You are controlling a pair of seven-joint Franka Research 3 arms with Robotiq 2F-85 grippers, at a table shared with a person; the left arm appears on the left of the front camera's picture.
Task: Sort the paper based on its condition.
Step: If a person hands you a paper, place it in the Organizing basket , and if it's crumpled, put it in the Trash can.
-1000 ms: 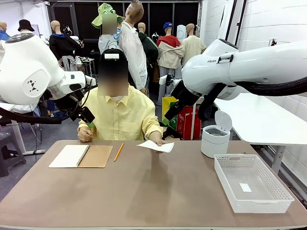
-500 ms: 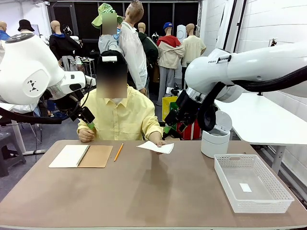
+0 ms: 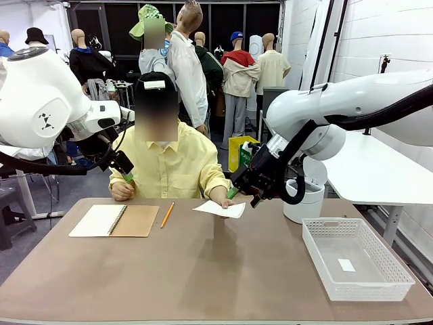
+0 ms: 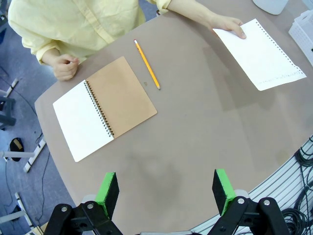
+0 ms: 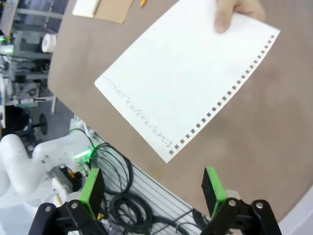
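**Right gripper open over the offered sheet**

The right gripper (image 3: 237, 194) hangs with its green-padded fingers spread wide and nothing between them. In the front view its tips are just beside the person's hand (image 3: 224, 201), over the far side of the thin white sheet of paper (image 3: 220, 208). In the right wrist view, the right gripper (image 5: 152, 190) looks down on the paper (image 5: 186, 73), which lies ahead of the gap between the fingers and apart from both pads. The sheet is flat and smooth (one edge punched with small holes, another carrying a line of tiny writing). The person's hand (image 5: 238, 10) pinches one short edge. The paper sits at the far edge of the brown table (image 3: 203, 271), a little right of its middle, and casts a shadow beneath.

The left gripper (image 4: 165, 190) is likewise wide open and empty, high over the table's left part. Below it lie an open brown-covered spiral notebook (image 4: 105, 107) and a yellow pencil (image 4: 146, 71). A white plastic mesh basket (image 3: 365, 288) stands at the near right corner, with a white lidded bin (image 3: 301, 201) beyond it.
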